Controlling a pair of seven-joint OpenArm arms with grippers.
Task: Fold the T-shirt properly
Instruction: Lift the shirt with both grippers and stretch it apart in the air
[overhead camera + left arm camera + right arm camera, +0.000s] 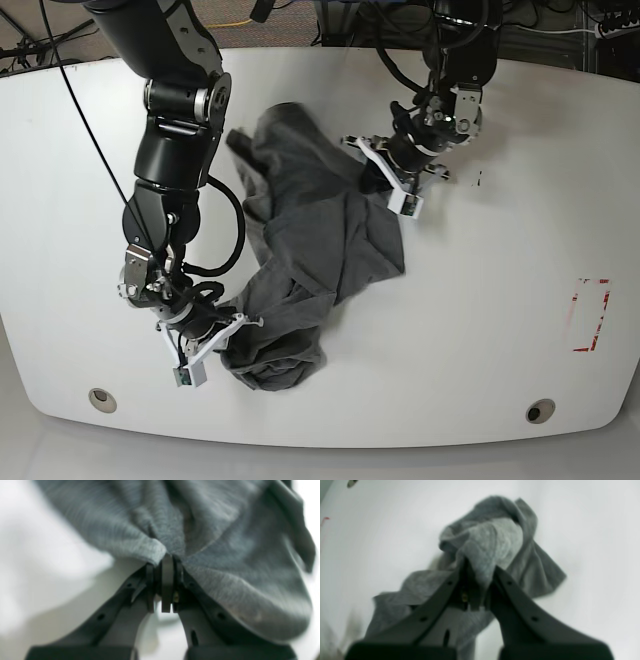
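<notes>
1. The left gripper [167,562] has its jaws pressed together on a bunched fold of the T-shirt [225,555]; the grey knit gathers into creases right at the fingertips and fans out above and to the right of them.
2. In the base view the same left gripper [385,175] sits at the upper right edge of the T-shirt [310,230], with its white-edged fingers angled down toward the cloth.
3. The right gripper [476,572] is likewise clamped on cloth: a lighter, rounded fold of the T-shirt [495,537] rises from between its dark fingers, and more fabric hangs below and to the left of them.
4. In the base view the right gripper [215,335] holds the lower left end of the garment, where the cloth is rolled into a dark lump just beside the fingers.
5. Between the two grippers the T-shirt lies crumpled in a diagonal band, wrinkled and partly doubled over itself.
6. The white table [480,330] carries the garment, well inside its edges.
7. A red outlined mark [590,315] sits on the table far from both grippers, toward the left arm's side.
</notes>
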